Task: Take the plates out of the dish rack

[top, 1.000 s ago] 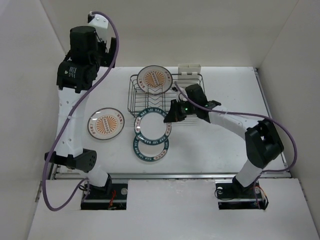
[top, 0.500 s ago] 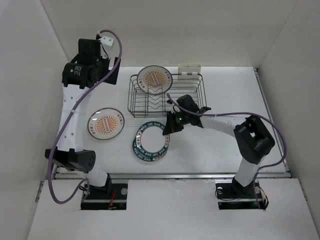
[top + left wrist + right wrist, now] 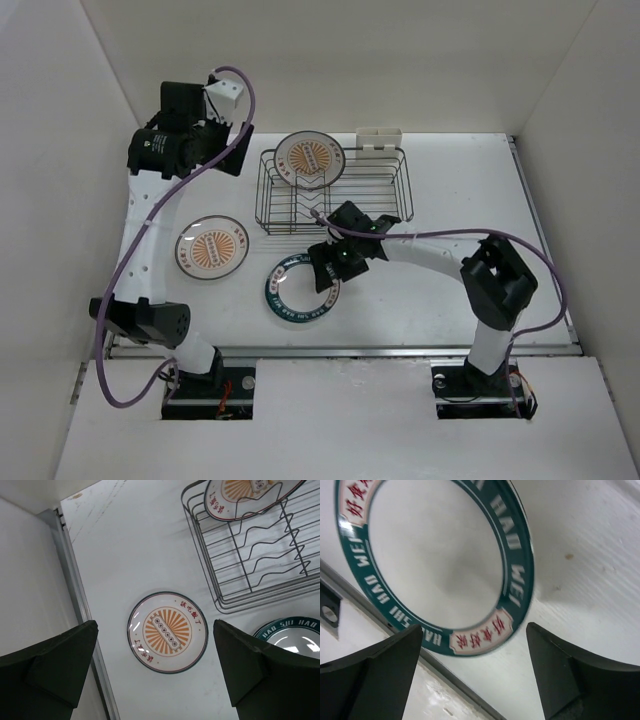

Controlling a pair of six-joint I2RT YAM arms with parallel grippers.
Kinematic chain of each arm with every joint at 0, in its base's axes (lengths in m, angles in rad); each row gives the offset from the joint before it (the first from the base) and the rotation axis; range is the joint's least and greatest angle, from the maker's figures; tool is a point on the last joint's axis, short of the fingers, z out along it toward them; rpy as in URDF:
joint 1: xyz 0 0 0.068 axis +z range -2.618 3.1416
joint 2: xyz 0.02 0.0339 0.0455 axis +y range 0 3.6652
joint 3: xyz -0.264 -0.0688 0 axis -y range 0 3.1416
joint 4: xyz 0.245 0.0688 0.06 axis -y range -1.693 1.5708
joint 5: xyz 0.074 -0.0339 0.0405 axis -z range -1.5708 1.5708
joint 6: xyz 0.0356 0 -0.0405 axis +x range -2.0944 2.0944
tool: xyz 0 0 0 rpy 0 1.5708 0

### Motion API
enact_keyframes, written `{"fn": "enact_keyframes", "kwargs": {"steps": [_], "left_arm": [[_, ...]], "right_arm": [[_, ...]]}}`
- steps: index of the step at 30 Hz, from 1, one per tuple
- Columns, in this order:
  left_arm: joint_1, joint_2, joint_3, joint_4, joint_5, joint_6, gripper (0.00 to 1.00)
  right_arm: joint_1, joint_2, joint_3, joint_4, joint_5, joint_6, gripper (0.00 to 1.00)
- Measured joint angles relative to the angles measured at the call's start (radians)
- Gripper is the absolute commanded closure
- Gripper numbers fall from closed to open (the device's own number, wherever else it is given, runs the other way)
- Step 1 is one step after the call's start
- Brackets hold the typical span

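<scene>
Status at inspection: right gripper (image 3: 474, 630) stood wide open, nothing held. Teal-band plate (image 3: 440, 565) lay flat on the table directly under and ahead of its fingers; no contact visible in wrist view. Left gripper (image 3: 155, 625) was also fully open and empty, hanging high. Table sunburst plate (image 3: 167, 632) sat straight below it, dish rack (image 3: 260, 594) off to its right. Racked plate (image 3: 310, 160), the only one left inside, leaned in the rack corner nearest that gripper. White holder (image 3: 378, 138) was clipped on the rack rim, well apart from both grippers.

Step in hand, my judgement: release done on right side; pick of racked plate due on left. Recommendations:
- Lift right gripper straight up before any sideways travel, so fingers don't drag the teal-band plate.
- Bring left gripper over racked plate w/ jaws kept wide and take the exposed upper rim.
- Close firmly and draw up along the prongs' line, no twist, until clear of wires.

Changes vs. 1.0 s ago: right gripper was then by rack's near rim w/ a teal plate held in its closed fingers, and a second teal ring lay on the table. Only one ring showed now, so I judged them stacked. Left gripper had swung toward the rack.
</scene>
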Motion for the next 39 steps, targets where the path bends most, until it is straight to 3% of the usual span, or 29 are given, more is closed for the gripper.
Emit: {"fn": "enact_keyframes", "kwargs": {"steps": [5,9,15,21,24,28,29,32,34,36,37,39], "left_arm": [[-0.048,0.062,-0.061,0.112,0.039,0.076,0.00],[-0.074,0.213,-0.060,0.287,0.057,0.102,0.02],[-0.083,0.535,0.095,0.418,0.069,0.156,0.03],[-0.108,0.659,0.111,0.516,0.113,0.240,0.02],[-0.118,0.699,0.177,0.537,0.154,0.259,0.09],[-0.121,0.735,0.265,0.540,0.222,0.280,0.45],[-0.120,0.736,0.273,0.536,0.241,0.285,0.60],[-0.120,0.737,0.280,0.507,0.282,0.298,0.75],[-0.120,0.741,0.280,0.489,0.293,0.304,0.77],[-0.120,0.745,0.281,0.488,0.292,0.316,0.68],[-0.120,0.745,0.282,0.480,0.293,0.321,0.59],[-0.120,0.751,0.286,0.458,0.295,0.333,0.58]], "right_arm": [[0.002,-0.085,-0.006,-0.065,0.069,-0.015,0.07],[-0.003,-0.178,-0.006,-0.060,0.100,-0.026,0.07],[-0.003,-0.219,-0.018,-0.057,0.151,-0.034,0.06],[-0.027,-0.330,-0.072,-0.063,0.208,-0.039,0.04],[-0.050,-0.369,-0.079,-0.063,0.220,-0.042,0.04],[-0.073,-0.391,-0.086,-0.064,0.236,-0.052,0.04],[-0.074,-0.391,-0.087,-0.065,0.239,-0.055,0.04],[-0.076,-0.391,-0.090,-0.067,0.244,-0.061,0.04],[-0.076,-0.391,-0.090,-0.068,0.247,-0.065,0.04],[-0.076,-0.391,-0.090,-0.071,0.247,-0.069,0.04],[-0.076,-0.391,-0.090,-0.074,0.247,-0.071,0.04],[-0.076,-0.391,-0.090,-0.079,0.247,-0.075,0.04]]}}
